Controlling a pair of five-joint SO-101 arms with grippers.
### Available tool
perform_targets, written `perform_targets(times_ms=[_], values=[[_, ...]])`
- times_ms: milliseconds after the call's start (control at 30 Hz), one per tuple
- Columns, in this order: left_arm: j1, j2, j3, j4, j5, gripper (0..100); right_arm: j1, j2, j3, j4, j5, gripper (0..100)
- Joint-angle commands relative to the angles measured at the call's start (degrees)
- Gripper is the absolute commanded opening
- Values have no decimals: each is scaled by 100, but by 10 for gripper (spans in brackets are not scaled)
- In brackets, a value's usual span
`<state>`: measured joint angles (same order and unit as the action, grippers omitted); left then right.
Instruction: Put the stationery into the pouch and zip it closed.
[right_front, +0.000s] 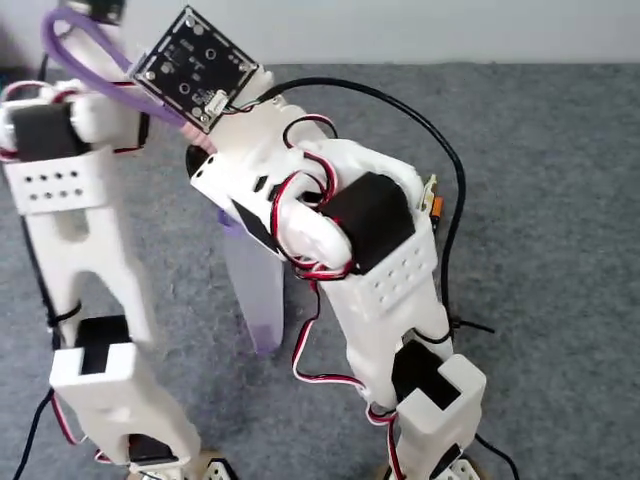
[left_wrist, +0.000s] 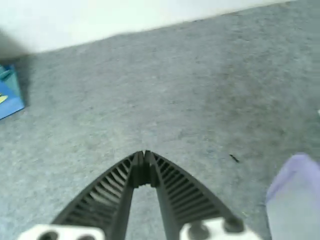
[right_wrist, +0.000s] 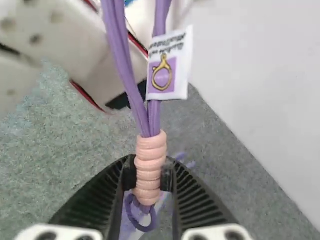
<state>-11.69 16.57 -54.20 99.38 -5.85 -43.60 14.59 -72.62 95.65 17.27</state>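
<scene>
Looking down on a grey surface (right_front: 560, 200) against a white wall. Pinching the pink coil (right_wrist: 149, 150) on the purple cord (right_wrist: 117, 75) in the right hand (right_wrist: 149, 169), dangling the pouch (right_front: 255, 290) beneath, probably for carrying it upright. Hovering the left hand (left_wrist: 143, 162) clenched on nothing, well above the surface near the pouch, seemingly waiting its turn.

Open grey surface (right_front: 560, 220) lies right of the right arm (right_front: 380, 270), bordered by an arcing black cable (right_front: 460, 200). Between this and the left arm (right_front: 80, 230), the hanging pouch (right_front: 255, 290) blocks the narrow gap; its purple strap (right_front: 105, 50) loops overhead, far left.
</scene>
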Motion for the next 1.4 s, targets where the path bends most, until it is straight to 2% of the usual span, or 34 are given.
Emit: perform_targets(times_ms=[0, 233, 433, 867, 1200, 1367], values=[[-149, -659, 84, 123, -26, 15, -13, -48, 167, -418, 44, 8], [-273, -1960, 1640, 114, -26, 15, -4, -48, 255, -1341, -360, 8], [-782, -2488, 1886, 114, -53, 15, 92, 31, 255, -1648, -369, 8], [-888, -2822, 1982, 123, -53, 15, 259, 215, 229, -2193, -378, 8], [-765, -2716, 3292, 44, -220, 15, 708, 163, -26, -2176, -378, 8], [-501, -2154, 3363, -123, -220, 15, 629, 163, -360, -2070, -360, 8]])
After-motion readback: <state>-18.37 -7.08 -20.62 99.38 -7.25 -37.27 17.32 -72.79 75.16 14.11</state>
